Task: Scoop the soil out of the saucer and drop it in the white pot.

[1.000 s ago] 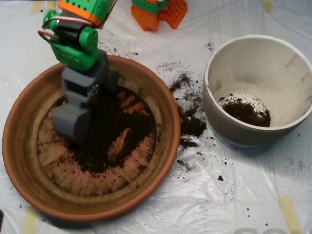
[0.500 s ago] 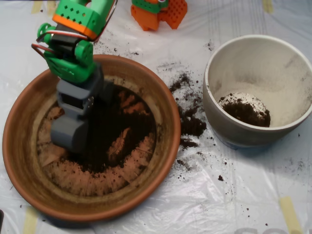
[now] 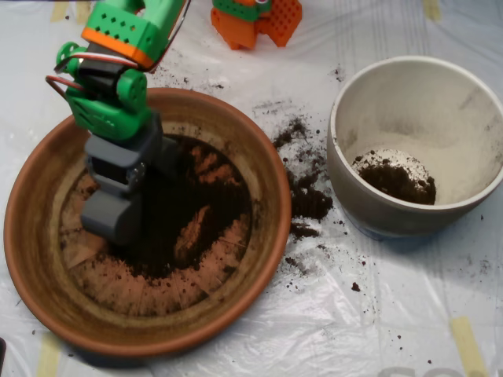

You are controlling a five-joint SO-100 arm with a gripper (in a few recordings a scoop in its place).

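Note:
The wide terracotta saucer (image 3: 259, 169) fills the left half of the overhead view. Dark soil (image 3: 185, 208) lies over its middle, thin enough that orange floor shows through in patches. My grey scoop (image 3: 118, 212) hangs from the green arm and is down inside the saucer's left part, its lower end at the left edge of the soil. The white pot (image 3: 471, 200) stands at the right, apart from the saucer, with a small heap of soil (image 3: 397, 179) on its floor.
Spilled soil (image 3: 306, 192) is strewn on the plastic sheet between saucer and pot. An orange and green block (image 3: 255, 20) sits at the top edge. Tape strips (image 3: 468, 345) hold the sheet down at the lower right.
The arm and scoop have shifted a little to the left inside the saucer and slightly down the picture. The soil and the pot look the same.

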